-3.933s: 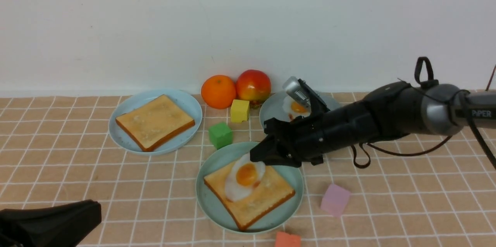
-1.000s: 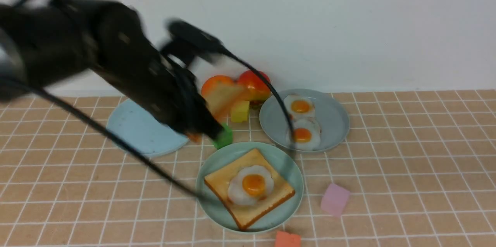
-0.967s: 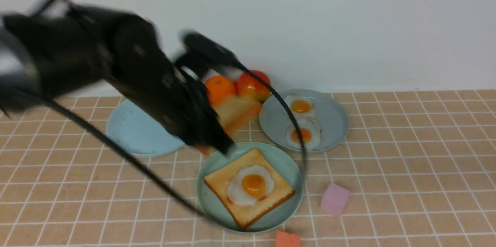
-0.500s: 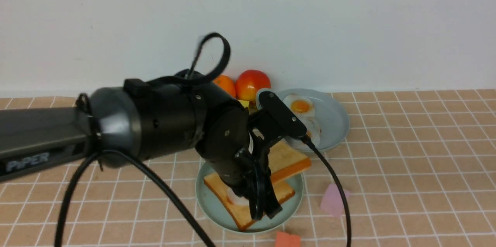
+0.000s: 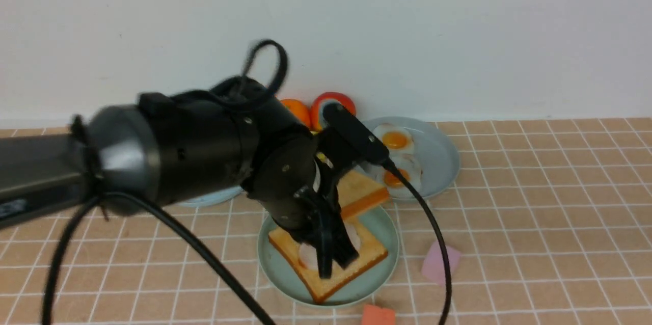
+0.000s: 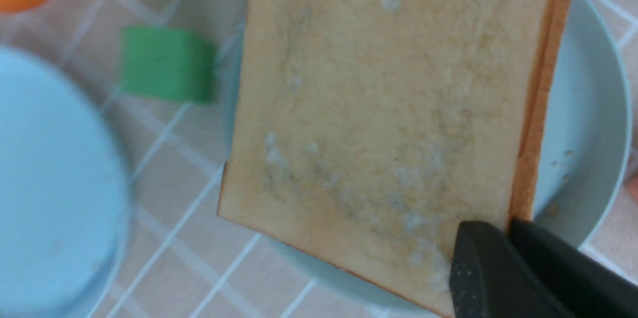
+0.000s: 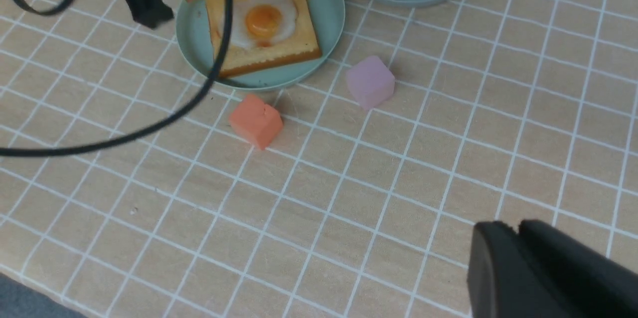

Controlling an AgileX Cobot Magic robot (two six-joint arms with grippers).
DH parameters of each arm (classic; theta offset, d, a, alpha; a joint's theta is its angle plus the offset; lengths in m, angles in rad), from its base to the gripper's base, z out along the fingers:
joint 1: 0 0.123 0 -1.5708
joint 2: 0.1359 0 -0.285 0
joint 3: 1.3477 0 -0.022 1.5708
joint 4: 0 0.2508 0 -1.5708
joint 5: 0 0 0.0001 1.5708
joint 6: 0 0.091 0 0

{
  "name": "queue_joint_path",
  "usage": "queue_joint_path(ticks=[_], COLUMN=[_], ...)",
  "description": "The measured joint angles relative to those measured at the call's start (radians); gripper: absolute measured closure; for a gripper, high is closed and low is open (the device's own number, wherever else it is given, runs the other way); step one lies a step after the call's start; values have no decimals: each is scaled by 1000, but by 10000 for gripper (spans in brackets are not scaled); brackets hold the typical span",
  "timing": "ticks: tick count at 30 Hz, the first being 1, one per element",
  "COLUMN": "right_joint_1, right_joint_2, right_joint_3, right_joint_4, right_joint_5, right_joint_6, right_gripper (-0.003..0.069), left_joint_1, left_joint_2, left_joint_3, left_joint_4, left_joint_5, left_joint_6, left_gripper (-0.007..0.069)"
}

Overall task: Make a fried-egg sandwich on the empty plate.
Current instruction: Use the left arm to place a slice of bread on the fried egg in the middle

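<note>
Left gripper (image 6: 507, 231) clamps one corner of a toast slice (image 5: 362, 193), black jaws pinched narrow on the bread. It holds the slice tilted at the centre of the frame, over the far side of the mint-green plate (image 5: 381, 223). On that plate, lower centre, lies a second toast slice (image 5: 369, 254) with a fried egg (image 7: 262, 20) on top, yolk up. From the front, the gripper's fingers hide part of the egg. Whether the held slice touches the one beneath cannot be told.

Just behind the plate to the right sits a grey-blue plate (image 5: 439, 162) carrying two more eggs. A light blue plate (image 5: 214, 196) peeks out from under the arm at centre left. An orange (image 5: 295, 111) rests against the wall behind. A pink cube (image 5: 437, 264) and an orange-red cube (image 5: 378, 316) lie on the checked cloth near the mint-green plate's front right.

Well apart from it all, the right gripper (image 7: 516, 228) hangs above bare cloth, jaws drawn together with nothing between them.
</note>
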Motion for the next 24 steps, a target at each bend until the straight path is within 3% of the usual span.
queue_joint_path(ticks=[9,24], right_joint_1=[0,0], right_joint_2=[0,0], right_joint_3=[0,2], right_joint_4=[-11,-12], right_joint_5=[-36,-34], right_joint_6=[0,0], right_gripper=[582,575], left_joint_1=[0,-1], left_joint_2=[55,156], left_joint_3=[-1,-1], left_joint_4=[10,-30], left_joint_5=[13,-18], left_joint_6=[-54,0], left_gripper=[603,603])
